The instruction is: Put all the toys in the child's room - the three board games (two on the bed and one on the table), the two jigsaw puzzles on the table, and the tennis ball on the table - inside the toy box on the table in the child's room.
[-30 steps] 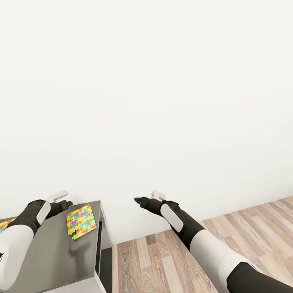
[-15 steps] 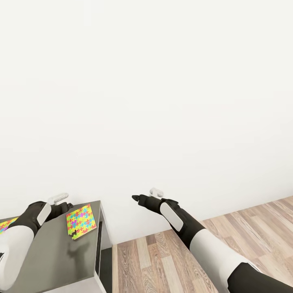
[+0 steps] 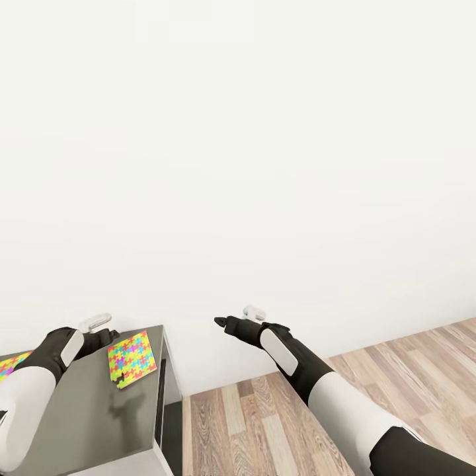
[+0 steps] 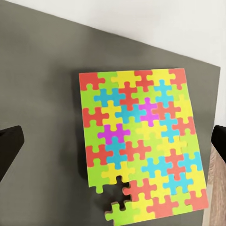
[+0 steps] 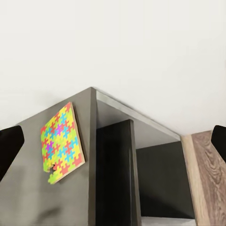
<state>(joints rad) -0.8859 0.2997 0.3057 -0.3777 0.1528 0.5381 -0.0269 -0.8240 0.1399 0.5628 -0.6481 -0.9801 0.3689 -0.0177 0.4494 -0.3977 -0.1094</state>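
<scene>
Here the head view looks down on the corner of a dark grey counter at lower left, a white wall across the upper field, and wood-plank floor at lower right. A jigsaw puzzle lies flat on the counter near its right edge and close to the back corner by the wall; one loose piece sits just beside its lower border, next to a notch in the sheet. A second multicoloured sheet shows at the far left margin, partly hidden by the left arm. The left gripper hangs above the counter just left of the puzzle, not touching it; in the left wrist view its dark fingertips stand at both picture edges, spread wide with nothing between them, and the puzzle lies below in the gap. The right gripper is held out over the floor, well apart from the counter's right edge, pointing toward the wall; in the right wrist view its fingertips likewise stand far apart and hold nothing. That view also shows the counter's end face, with a dark upright panel and an open recess beneath the top. Bare floor separates the counter's side from the right arm.
</scene>
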